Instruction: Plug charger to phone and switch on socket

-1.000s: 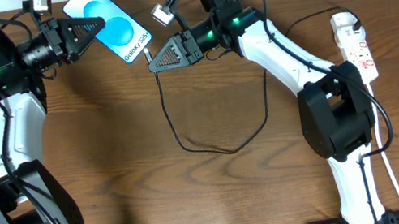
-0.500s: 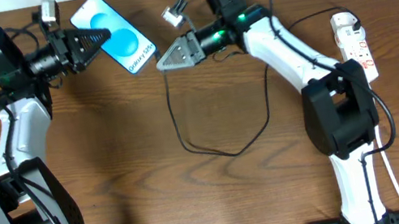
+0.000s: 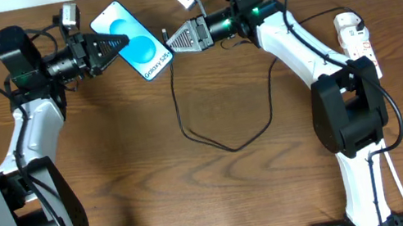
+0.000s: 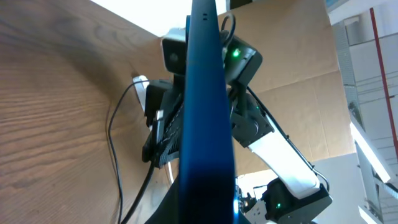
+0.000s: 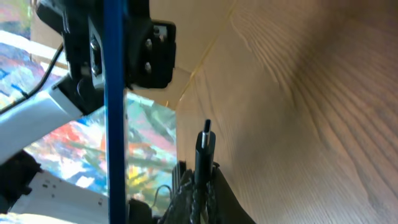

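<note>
The brown wood-grain surface (image 3: 110, 162) runs under both arms, and cardboard panels (image 4: 298, 56) stand behind in the left wrist view. Toward 3 o'clock lies the socket (image 3: 361, 47), white with red markings too small to read, its long axis running 12 to 6, beside the right arm. At 11 o'clock is the phone (image 3: 132, 40), its long axis running 11 to 5. The left jaws are closed on the middle of its left long edge, and "Galaxy S25+" reads near the 5 o'clock end. The right jaws are clamped on the plug of the charger (image 5: 205, 148), whose tip aims toward 12 o'clock, just beside the phone's end but apart from it. The black cable loops over the surface toward 6 o'clock.
</note>
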